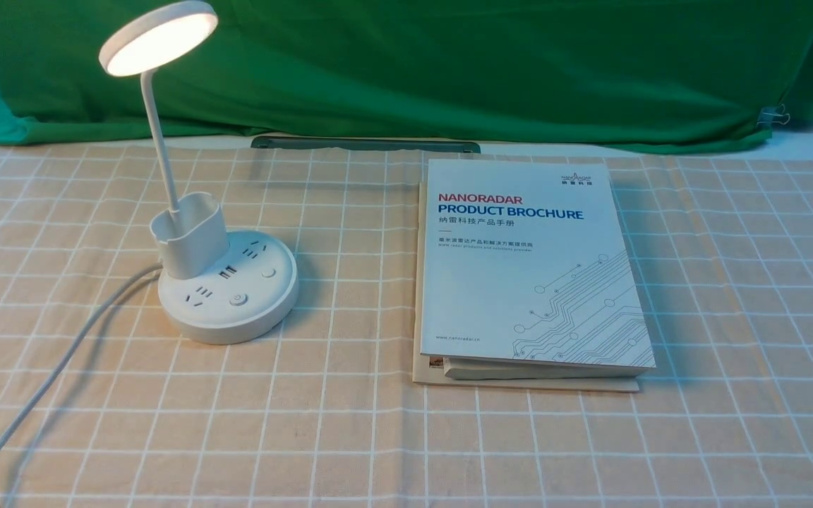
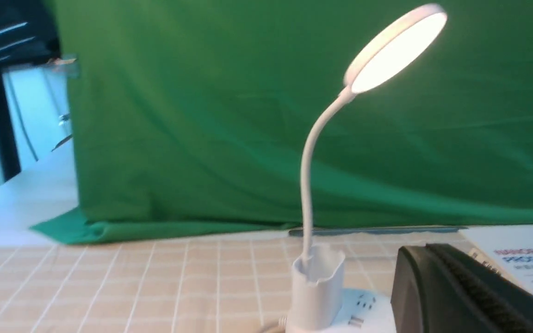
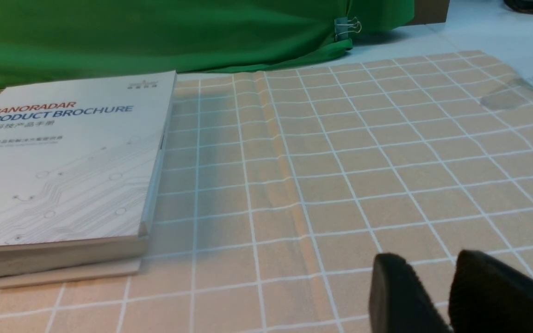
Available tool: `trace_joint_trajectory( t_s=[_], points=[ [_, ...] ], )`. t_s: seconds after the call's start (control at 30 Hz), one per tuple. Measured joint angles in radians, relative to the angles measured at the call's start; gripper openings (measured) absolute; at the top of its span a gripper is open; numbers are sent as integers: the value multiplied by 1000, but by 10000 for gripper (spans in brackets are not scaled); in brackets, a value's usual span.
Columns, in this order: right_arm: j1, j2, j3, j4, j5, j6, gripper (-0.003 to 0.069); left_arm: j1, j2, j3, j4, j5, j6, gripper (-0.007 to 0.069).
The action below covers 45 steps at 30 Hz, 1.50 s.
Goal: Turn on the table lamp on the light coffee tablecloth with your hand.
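The white table lamp (image 1: 191, 247) stands at the left on the light coffee tablecloth (image 1: 350, 437). Its disc head (image 1: 159, 39) glows. Its round base (image 1: 265, 310) shows sockets and a round button (image 1: 238, 299). Its white cord (image 1: 46, 381) runs off to the near left. Neither gripper shows in the front view. In the left wrist view my left gripper (image 2: 426, 249) is shut and empty, hovering beside the lamp's cup (image 2: 315, 282) and base, apart from them; the lit head (image 2: 396, 51) is above. My right gripper (image 3: 428, 261) has a narrow gap between its jaws, empty, low over bare cloth.
A white product brochure (image 1: 526, 268) lies on a thin stack right of the lamp, also in the right wrist view (image 3: 63, 171). A green backdrop cloth (image 1: 484, 63) hangs behind. A dark flat strip (image 1: 364, 144) lies at the cloth's far edge.
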Motion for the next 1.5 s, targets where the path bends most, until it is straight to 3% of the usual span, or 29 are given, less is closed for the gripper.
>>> trace_joint_trajectory(
  t_s=[0.37, 1.5],
  points=[
    [0, 0, 0, 0, 0, 0, 238, 20, -123, 47, -2, 330, -31, 0],
    [0, 0, 0, 0, 0, 0, 240, 40, -126, 47, -2, 348, -31, 1]
  ],
)
